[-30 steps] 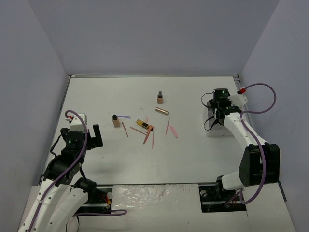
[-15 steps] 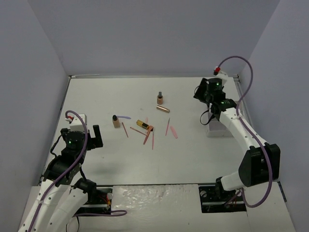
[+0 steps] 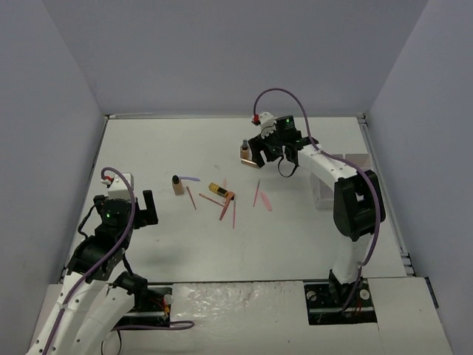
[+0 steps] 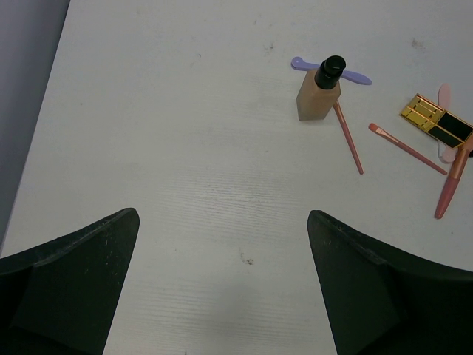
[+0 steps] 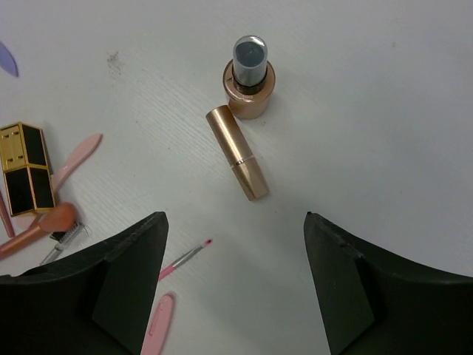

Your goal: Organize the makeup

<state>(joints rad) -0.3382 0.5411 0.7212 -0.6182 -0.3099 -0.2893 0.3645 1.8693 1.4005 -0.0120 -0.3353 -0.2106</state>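
Right wrist view: the right end effector [image 5: 234,222] is released, its two dark fingers [image 5: 126,288] spread wide with only bare bench [image 5: 384,89] between them. Just ahead of the gap a copper lipstick tube [image 5: 236,151] lies on its side, one end touching, or nearly touching, the base of a round tan bottle [image 5: 249,80] that stands upright with a dark cap. Off to the left lie a gold-black lipstick tube [image 5: 26,166], a pink spatula stick [image 5: 77,159] and a pink brush [image 5: 37,225], crowded together; a thin pink-tipped stick [image 5: 185,257] lies nearer the left finger.

From the top camera this arm reaches across to the far middle of the bench, well apart from the white tray [image 3: 323,196] at the right side.

The left end effector [image 4: 223,216] is also released, wide and empty, hanging over the near-left part of the bench. Ahead of it stands a square tan bottle [image 4: 319,95] with a dark cap, a lilac stick [image 4: 355,76] behind it and a pink stick [image 4: 347,137] running away from its base.
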